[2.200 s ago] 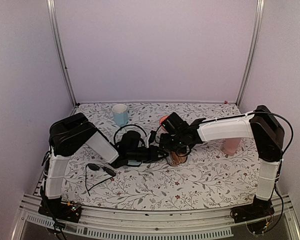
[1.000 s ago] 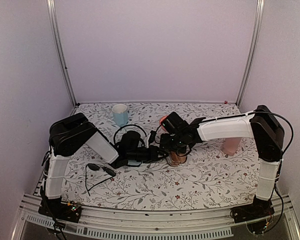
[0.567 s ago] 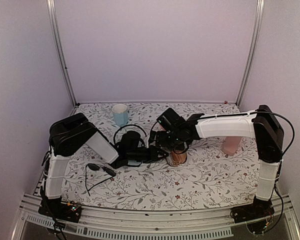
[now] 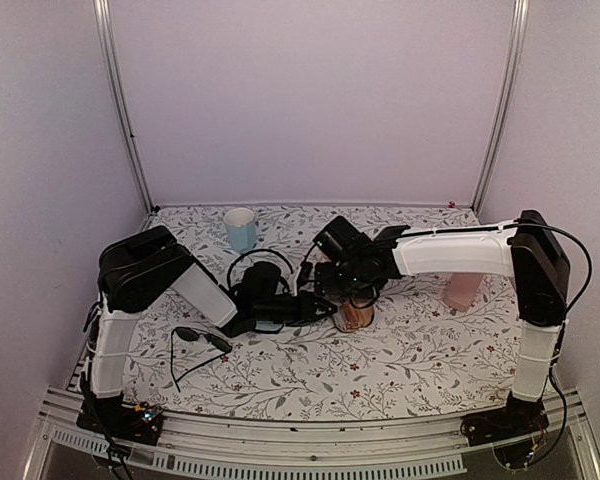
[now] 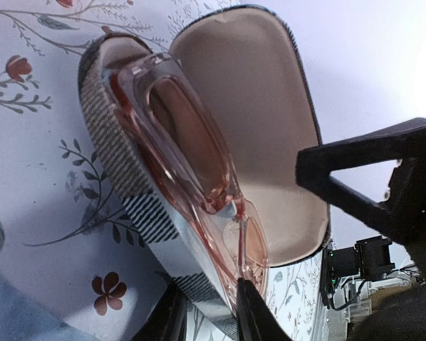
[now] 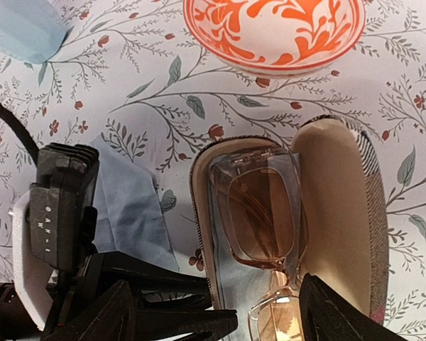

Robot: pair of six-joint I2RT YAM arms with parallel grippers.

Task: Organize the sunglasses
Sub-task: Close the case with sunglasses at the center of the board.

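Nearest, at about 7 o'clock on the flowered worktop, the black sunglasses lie alone with their thin arms unfolded, well apart from both grippers.

Toward the middle, the left gripper reaches in from 9 o'clock. It is closed down narrow on the near wall of the open woven case, one finger outside the striped shell and one inside. A blue cloth lies flat on the worktop under that gripper, just beside the case's 9 o'clock edge.

The pinkish see-through glasses lie folded in the lower half of the case, lenses up. The beige-lined lid is swung open on the 3 o'clock side.

Directly above the case hangs the right gripper, its jaws spread wide with nothing between them. Its wrist covers most of the case in the overhead view, so only the case's near end shows there.

Just past the case at 12 o'clock sits an orange-patterned bowl, apart from it.

Out at 3 o'clock a pink cup stands partly hidden behind the right forearm.

Farthest, at 11 o'clock near the back wall, stands a pale blue cup, upright.
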